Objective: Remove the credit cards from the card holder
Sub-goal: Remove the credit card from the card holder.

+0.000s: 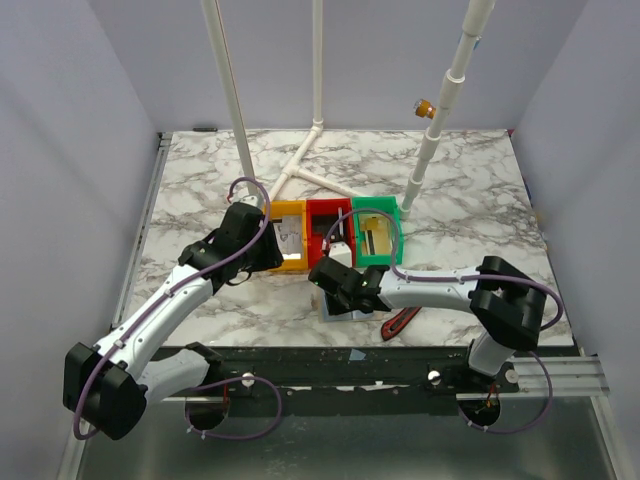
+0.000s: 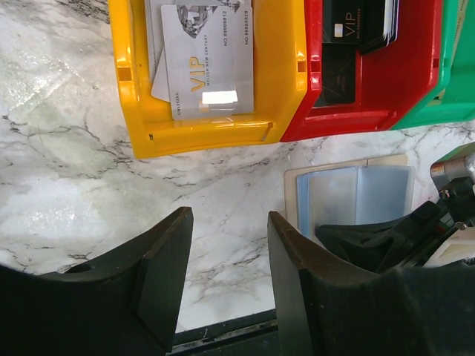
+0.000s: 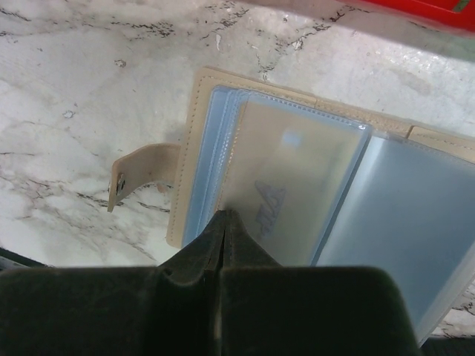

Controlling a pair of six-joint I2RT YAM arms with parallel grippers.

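Black and partly open, the fingers of the left gripper [image 2: 226,274] hold nothing and hang over bare marble table [image 2: 67,185], just in front of the yellow bin [image 2: 208,137]. Silver cards [image 2: 208,67] marked VIP lie in that bin. The red bin [image 2: 349,119] touches its right side and holds black cards [image 2: 349,44]. In front of the red bin, on the table near its front edge, the card holder [image 3: 194,148] lies open and flat. It has a tan cover, its clasp tab [image 3: 141,174] sticks out to one side, and the blue-grey clear pockets face up. The right gripper [image 3: 223,222] is down over it with its fingers pressed together on the near corner of a frosted pocket leaf [image 3: 326,148]. A yellowish credit card [image 3: 271,200] with a faint logo shows through the leaf, but I cannot tell whether the card itself is pinched along with it. The green bin [image 1: 377,258] touches the red one on the right, and something flat and yellowish lies inside, too small to name. A red-and-black tool [image 1: 400,322] lies on the table just right of the holder.
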